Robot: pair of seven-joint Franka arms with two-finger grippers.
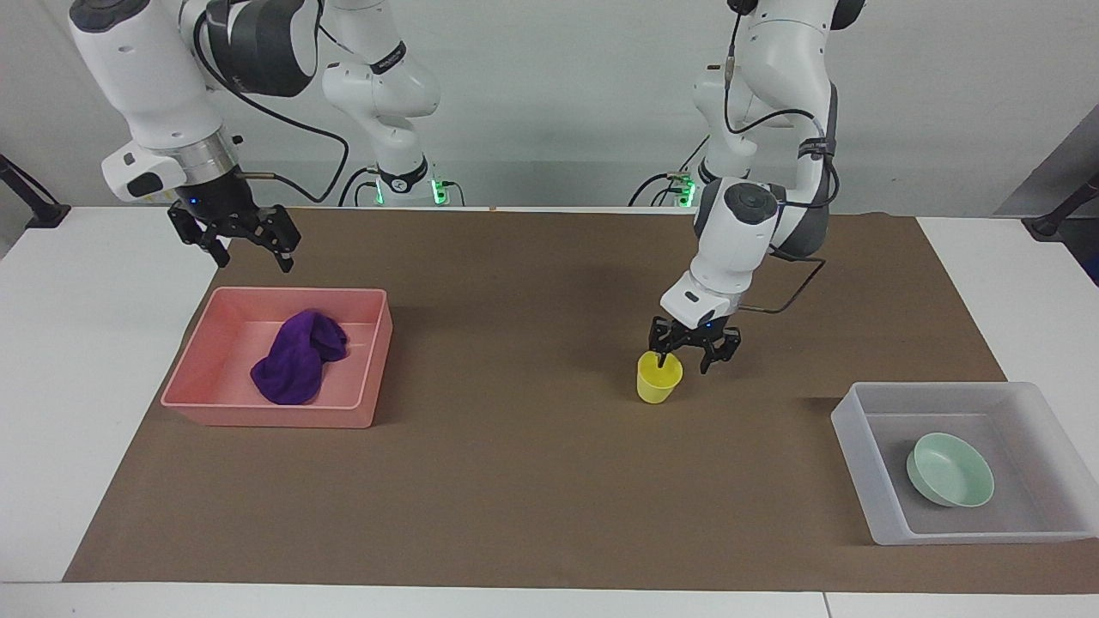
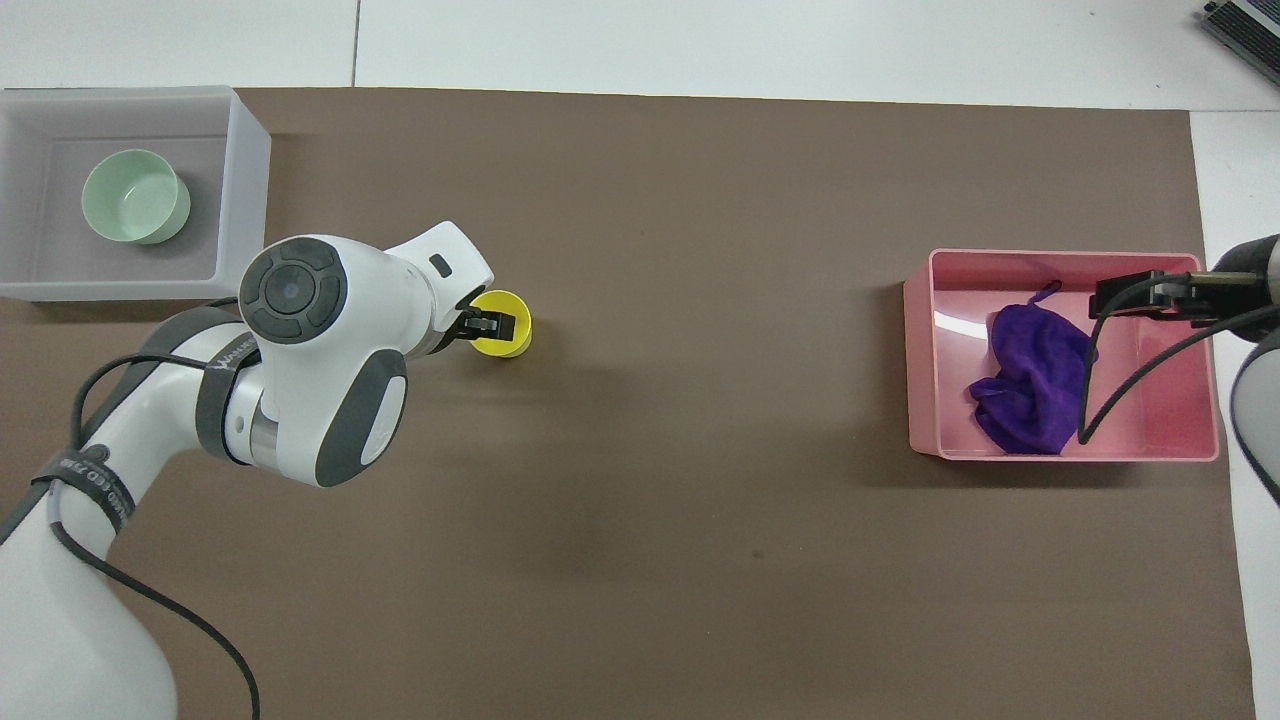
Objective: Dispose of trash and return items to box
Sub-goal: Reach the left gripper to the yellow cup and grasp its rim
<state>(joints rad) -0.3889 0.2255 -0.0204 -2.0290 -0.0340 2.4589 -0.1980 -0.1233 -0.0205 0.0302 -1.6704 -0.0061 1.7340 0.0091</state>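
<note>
1. The left pincer (image 1: pixel 690 346) sits at the yellow cup (image 1: pixel 658 378) mid-desk, one finger inside the rim, partly closed, no firm hold yet.
2. The right pincer (image 1: pixel 233 235) hangs wide open and empty above the pink tray (image 1: pixel 258 408).
3. Risk: thin rim pinch could tip the cup.

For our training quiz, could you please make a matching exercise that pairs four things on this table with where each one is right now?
Things:
1. purple cloth
2. mint-green bowl
3. yellow cup
4. right gripper

Places:
A. in the translucent box
B. standing on the brown mat, the left gripper at its rim
C. lying in the pink tray
D. up in the air near the pink tray, holding nothing

Pairs: 1-C, 2-A, 3-B, 4-D
</note>
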